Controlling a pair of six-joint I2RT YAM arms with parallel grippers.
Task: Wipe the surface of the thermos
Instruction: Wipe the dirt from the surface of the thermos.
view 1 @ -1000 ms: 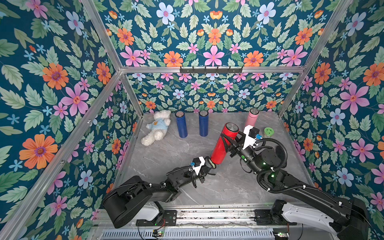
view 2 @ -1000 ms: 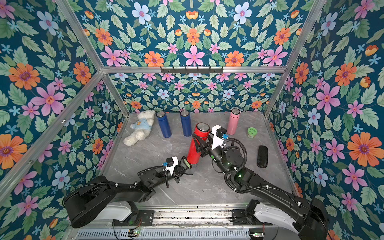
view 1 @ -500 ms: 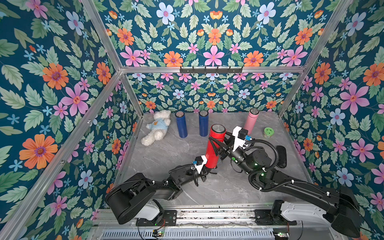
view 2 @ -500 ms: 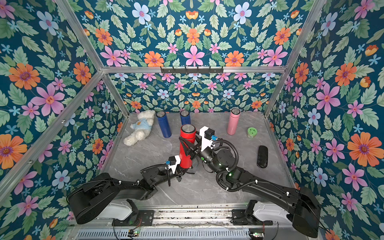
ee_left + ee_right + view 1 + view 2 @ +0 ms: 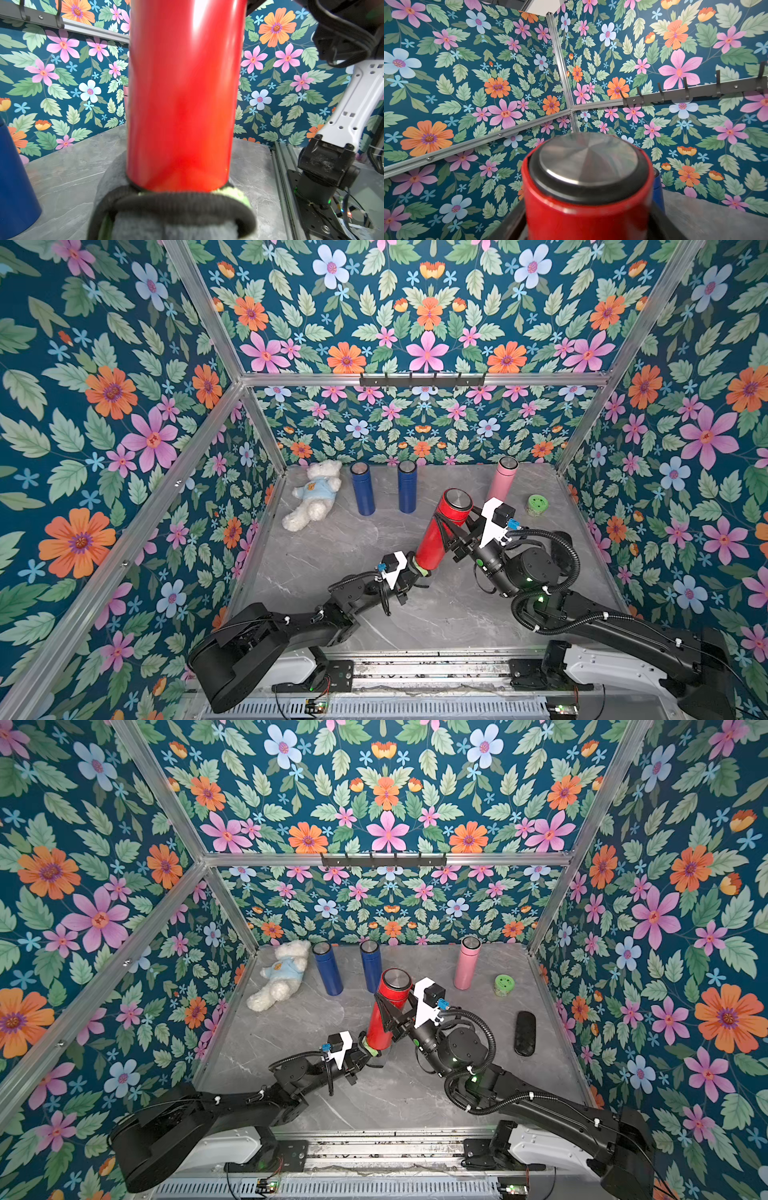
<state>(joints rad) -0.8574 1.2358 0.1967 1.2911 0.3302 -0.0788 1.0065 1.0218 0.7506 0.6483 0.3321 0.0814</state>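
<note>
Red thermos point(image 5: 432, 545), centre of tabletop point(image 5: 332, 547), tilted with lid point(image 5: 457, 501) toward 1 o'clock, clamped high by the right tool point(image 5: 453, 536). Left tool point(image 5: 415, 569), closed on a green cloth point(image 5: 424, 571), meets its base at 7 o'clock. Wiping step; next, the cloth likely must travel up the body.

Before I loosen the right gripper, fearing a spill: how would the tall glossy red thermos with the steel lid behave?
Tall, narrow red thermos: likely tips, then rolls. Glossy wall: probably slippery. Its steel lid suggests stiff, fairly heavy.
</note>
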